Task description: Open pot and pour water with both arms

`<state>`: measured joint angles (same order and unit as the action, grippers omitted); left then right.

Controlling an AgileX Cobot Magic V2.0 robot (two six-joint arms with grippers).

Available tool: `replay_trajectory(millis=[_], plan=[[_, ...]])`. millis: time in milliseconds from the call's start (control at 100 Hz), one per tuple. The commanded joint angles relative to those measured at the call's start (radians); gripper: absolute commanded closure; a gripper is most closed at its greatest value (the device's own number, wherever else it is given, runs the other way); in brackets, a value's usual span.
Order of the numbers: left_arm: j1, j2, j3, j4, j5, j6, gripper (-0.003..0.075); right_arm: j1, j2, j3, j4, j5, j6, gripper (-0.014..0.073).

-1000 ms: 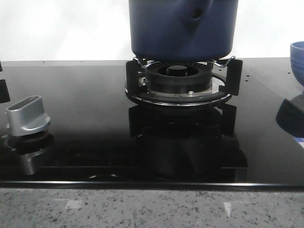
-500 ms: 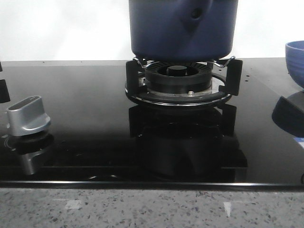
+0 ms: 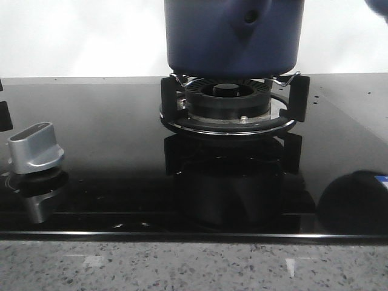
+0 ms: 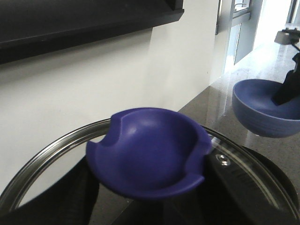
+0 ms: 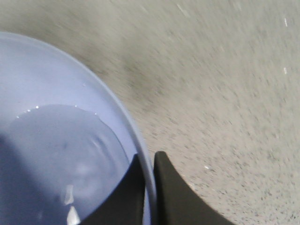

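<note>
The dark navy pot (image 3: 233,36) stands on the burner grate (image 3: 297,100) at the top middle of the front view, its top cut off. In the left wrist view my left gripper (image 4: 150,192) grips under the blue knob (image 4: 147,157) of the glass lid (image 4: 51,152), a dark finger on each side. My right gripper (image 5: 149,161) is shut on the rim of the lighter blue bowl (image 5: 56,84), which holds water (image 5: 61,154). That bowl (image 4: 262,112) hangs in the air beside the lid. In the front view only a sliver of it (image 3: 381,7) shows.
A silver stove dial (image 3: 35,148) sits at the left of the black glass hob (image 3: 109,121). The speckled stone counter (image 3: 194,267) runs along the front. A white wall stands behind the pot. The bowl's dark reflection (image 3: 354,203) lies on the glass at the front right.
The bowl has risen from the right edge of the front view to the top right corner. Its reflection on the hob slid toward the front. The pot has not moved.
</note>
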<state>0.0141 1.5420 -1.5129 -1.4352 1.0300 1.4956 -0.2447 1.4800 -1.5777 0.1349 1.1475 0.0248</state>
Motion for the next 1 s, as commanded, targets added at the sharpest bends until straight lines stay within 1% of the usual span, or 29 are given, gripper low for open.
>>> replay_trajectory(millis=[0,80,230,370,470,540,670,770,990], plan=[[0.003,-0.049,-0.039,-0.103,0.001,-0.009,0.0448,0.035,-0.036,-0.101,0.031,0.008,-0.015,0.066],[0.003,-0.049,-0.039,-0.103,0.001,-0.009,0.0448,0.081,-0.02,-0.17,0.031,0.033,-0.017,0.066],[0.003,-0.049,-0.039,-0.103,0.001,-0.009,0.0448,0.183,0.025,-0.271,0.031,0.035,-0.025,0.066],[0.003,-0.049,-0.039,-0.103,0.001,-0.009,0.0448,0.273,0.086,-0.359,0.031,0.021,-0.025,0.066],[0.003,-0.049,-0.039,-0.103,0.001,-0.009,0.0448,0.328,0.134,-0.407,0.031,-0.019,-0.025,0.066],[0.003,-0.049,-0.039,-0.103,0.001,-0.009,0.0448,0.36,0.163,-0.429,0.031,-0.058,-0.025,0.066],[0.003,-0.049,-0.039,-0.103,0.001,-0.009,0.0448,0.402,0.196,-0.434,0.031,-0.151,-0.067,0.066],[0.003,-0.049,-0.039,-0.103,-0.001,-0.009,0.0448,0.423,0.216,-0.432,0.0,-0.22,-0.073,0.066],[0.003,-0.049,-0.039,-0.103,-0.006,-0.009,0.0448,0.465,0.196,-0.359,-0.098,-0.481,-0.073,0.066]])
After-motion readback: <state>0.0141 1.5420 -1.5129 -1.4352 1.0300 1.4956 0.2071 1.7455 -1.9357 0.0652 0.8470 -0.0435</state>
